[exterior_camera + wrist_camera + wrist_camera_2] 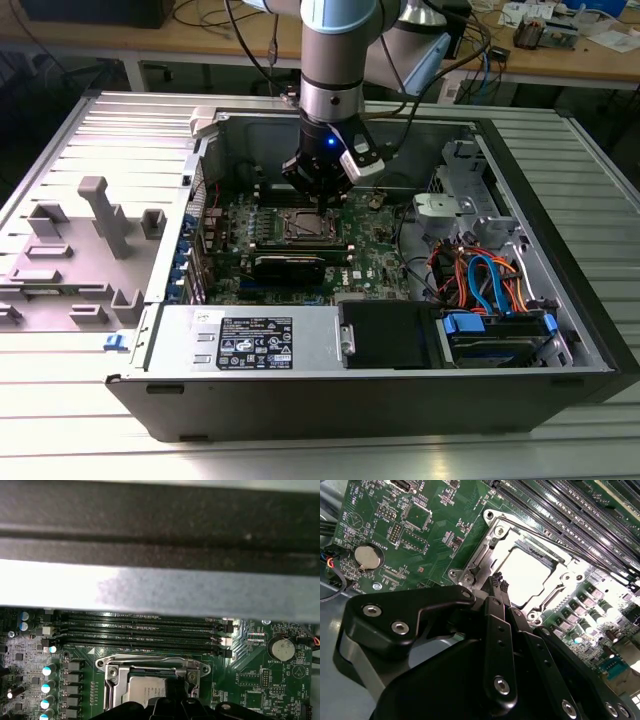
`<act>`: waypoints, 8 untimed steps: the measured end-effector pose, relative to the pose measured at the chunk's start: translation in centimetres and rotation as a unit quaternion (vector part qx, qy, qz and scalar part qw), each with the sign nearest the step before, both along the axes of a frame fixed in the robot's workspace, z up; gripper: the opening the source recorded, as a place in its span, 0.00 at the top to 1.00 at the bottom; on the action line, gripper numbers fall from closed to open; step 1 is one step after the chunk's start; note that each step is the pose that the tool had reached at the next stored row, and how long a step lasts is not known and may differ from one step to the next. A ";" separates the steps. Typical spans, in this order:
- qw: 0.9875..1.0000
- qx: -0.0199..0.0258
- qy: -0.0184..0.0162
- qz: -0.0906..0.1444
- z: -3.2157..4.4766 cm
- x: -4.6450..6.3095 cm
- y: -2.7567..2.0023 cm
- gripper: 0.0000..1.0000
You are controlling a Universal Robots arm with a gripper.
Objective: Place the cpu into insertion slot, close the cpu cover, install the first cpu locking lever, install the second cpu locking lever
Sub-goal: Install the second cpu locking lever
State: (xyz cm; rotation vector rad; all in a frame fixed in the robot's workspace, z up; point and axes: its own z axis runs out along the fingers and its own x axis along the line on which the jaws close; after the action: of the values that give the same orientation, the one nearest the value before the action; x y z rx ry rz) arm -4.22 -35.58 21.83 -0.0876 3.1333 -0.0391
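I hang over the open computer case [573, 262], which lies on its side on the desk [600, 150] so that the green circuit board [435, 510] faces up and I can come straight down on it. My gripper [318, 188] sits just above the insertion slot [305, 226], near the middle of the board, because that is where all the work of this task is. In the second wrist view my gripper [498, 585] has its fingers [492, 611] drawn narrow, nearly together. I see nothing clamped between them, and the tips stand at the near edge of the slot. The one cpu [525, 575] already lies flat in the slot with its bright metal top showing. The one cpu cover [565, 576] looks folded down around it, its cut-out middle leaving the chip bare. One thin locking lever [530, 530] runs along the far edge of the cover, the side toward the long black card slots [145, 639]. I cannot tell whether it is hooked, nor make out a second lever for sure. I judge the narrow fingers suit pressing a rod better than carrying a chip. There are four card slots, as far as I can count, and one coin battery [367, 556]. One grey plastic holder [100, 215] lies on the desk at the exterior view's left, well apart from me.
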 end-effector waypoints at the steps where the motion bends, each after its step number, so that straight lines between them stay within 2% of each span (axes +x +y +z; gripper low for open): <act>1: 1.000 0.000 0.000 0.000 0.07 0.0 -0.01 0.89; 6: 1.000 -0.001 0.002 0.000 0.95 0.0 0.00 0.89; 8: 1.000 -0.001 0.007 0.000 1.15 0.0 0.00 0.89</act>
State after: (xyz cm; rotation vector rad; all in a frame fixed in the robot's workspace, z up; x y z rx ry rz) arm -4.18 -35.58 22.98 -0.0884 3.1463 -0.0414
